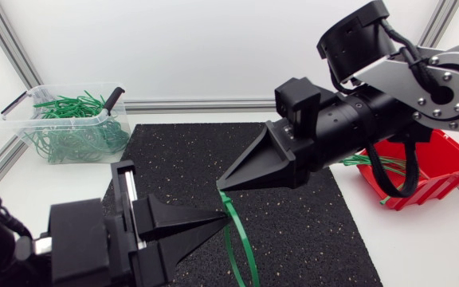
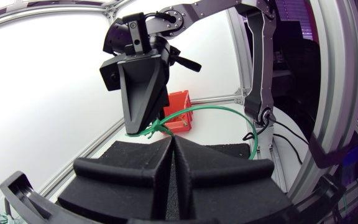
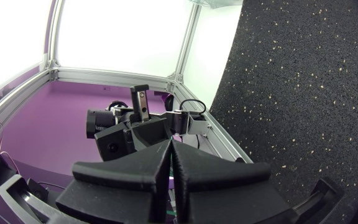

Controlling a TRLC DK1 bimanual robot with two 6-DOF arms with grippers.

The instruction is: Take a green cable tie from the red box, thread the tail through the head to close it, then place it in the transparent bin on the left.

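Observation:
A green cable tie (image 1: 233, 239) hangs in a loop above the black mat (image 1: 317, 223). My left gripper (image 1: 225, 215) comes in from the lower left and is shut on the tie at its tip. My right gripper (image 1: 221, 186) reaches in from the right, just above the left one, and is shut on the tie's upper end. In the left wrist view the cable tie (image 2: 229, 111) arcs from the right gripper (image 2: 143, 132) round behind my left gripper (image 2: 171, 140). The red box (image 1: 445, 179) at the right holds more green ties. The transparent bin (image 1: 16, 106) stands at the back left.
The bin holds several green ties and has black handles on its rim. Aluminium frame rails run along the table's back and sides. The red box (image 2: 178, 102) shows behind the right gripper in the left wrist view.

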